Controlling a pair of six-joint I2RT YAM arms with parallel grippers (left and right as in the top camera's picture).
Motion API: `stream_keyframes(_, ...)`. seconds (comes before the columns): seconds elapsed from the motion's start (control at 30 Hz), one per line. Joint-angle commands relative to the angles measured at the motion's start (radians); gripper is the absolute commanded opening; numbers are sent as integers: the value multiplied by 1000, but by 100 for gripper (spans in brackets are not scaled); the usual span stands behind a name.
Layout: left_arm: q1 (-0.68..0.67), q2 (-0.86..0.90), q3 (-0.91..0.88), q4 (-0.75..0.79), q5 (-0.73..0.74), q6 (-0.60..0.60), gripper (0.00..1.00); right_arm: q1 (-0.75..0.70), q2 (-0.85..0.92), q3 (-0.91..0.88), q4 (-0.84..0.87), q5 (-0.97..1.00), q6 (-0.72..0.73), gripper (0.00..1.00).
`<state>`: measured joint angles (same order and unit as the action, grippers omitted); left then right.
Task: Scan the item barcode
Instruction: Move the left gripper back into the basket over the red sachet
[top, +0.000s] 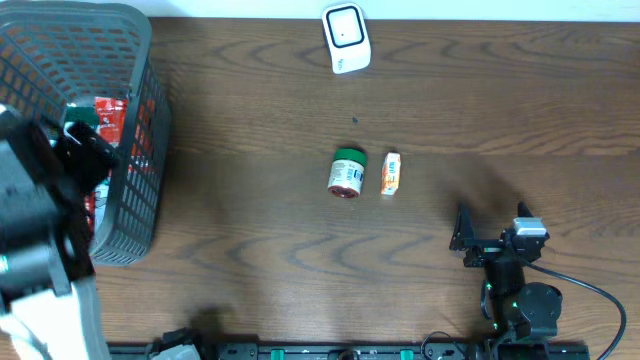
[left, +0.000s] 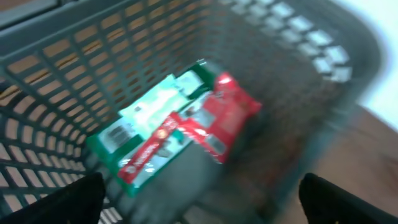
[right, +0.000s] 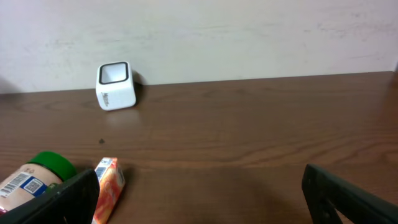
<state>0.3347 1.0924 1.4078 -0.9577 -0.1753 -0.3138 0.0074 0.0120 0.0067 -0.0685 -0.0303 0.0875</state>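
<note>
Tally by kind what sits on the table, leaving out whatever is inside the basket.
Green-lidded jar: 1
Small orange carton: 1
White scanner: 1
Grey basket: 1
Total: 4

Overhead: fixed high above, looking straight down on the table (top: 260, 140); the widest view, taking in the basket (top: 140, 110) at left and the scanner (top: 346, 38) at the far edge.
Left wrist: close, angled down into the basket; blurred; packets (left: 180, 130) fill the centre.
Right wrist: low over the tabletop, facing the far wall (right: 249, 31); jar (right: 31, 177) and carton (right: 107, 186) near at lower left, scanner farther back.
Shared, overhead and left wrist: basket interior, packets.
Shared, overhead and right wrist: scanner, jar, carton.
</note>
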Motion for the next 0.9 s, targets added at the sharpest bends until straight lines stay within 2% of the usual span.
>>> stream_keyframes(0.0,81,103,15,14,10,16,98,-12,-3,-2,-3,-1,9,99)
stream_keyframes(0.17,217,269,15,86,176,24,98,-12,-3,-2,-3,-1,9,99)
stream_keyframes(0.33,292,430,15,83,198,40,98,-12,-3,-2,-3,-2,9,99)
stream_keyframes(0.4,298,492,14,67,198,59,95,-12,-3,-2,-4,-1,9,99)
stream_keyframes(0.5,298,573,14,61,198,72,84,-12,-3,-2,-3,-1,9,99)
stream_keyframes(0.57,298,619,14,61,196,89,71,-12,-3,-2,-3,-1,9,99)
stream_keyframes(0.6,298,642,14,61,190,93,68,-12,-3,-2,-3,-1,9,99)
stream_keyframes(0.87,298,773,14,63,118,96,66,-12,-3,-2,-3,-2,9,99)
